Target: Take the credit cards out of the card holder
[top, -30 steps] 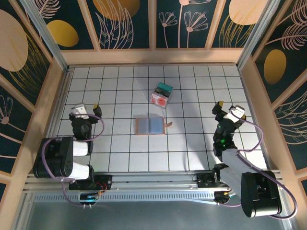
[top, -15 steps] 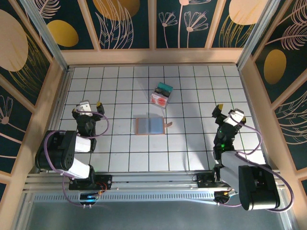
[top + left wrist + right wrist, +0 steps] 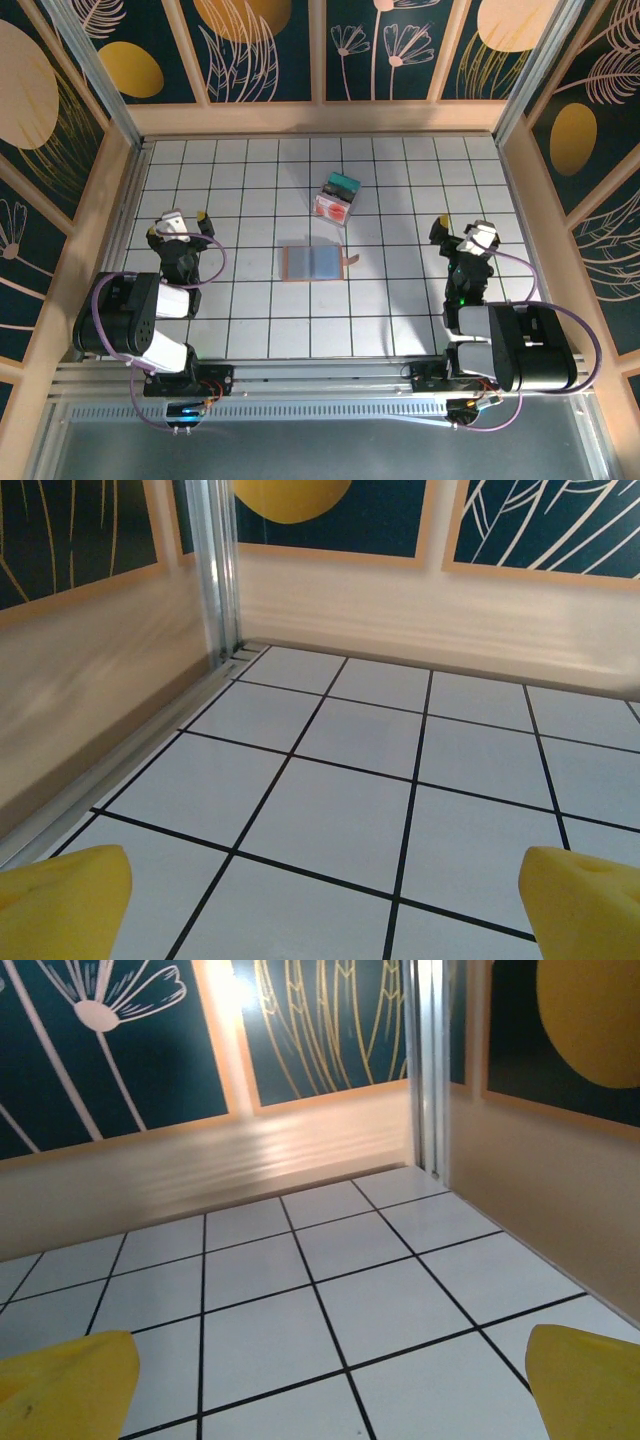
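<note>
top external: the card holder [image 3: 317, 263] lies spread open and flat near the middle of the tabletop [image 3: 250, 310], blue-grey inside up, its small brown tab [image 3: 350, 262] on the right edge. just beyond it, apart from it, sits a clear plastic box [image 3: 337, 197] with red and teal contents. the left claw [image 3: 178, 224] hangs over the left side of the tabletop and the right claw [image 3: 462, 232] over the right side, both well apart from the holder, fingers spread and holding nothing. count: one card holder, one box, two claws. the cards are too small to tell or count here.

left wrist: two yellow pads [image 3: 60, 900] stand wide apart at the bottom corners, with bare tiles and the side wall between and beyond them. this claw is open and empty.

right wrist: the same picture, yellow pads [image 3: 65, 1385] far apart over bare tiles near the corner wall. open, empty.

progress, as i judge it: the holder is opened, but no card is out. reaching in, pinching each card and drawing it free all remain.
</note>
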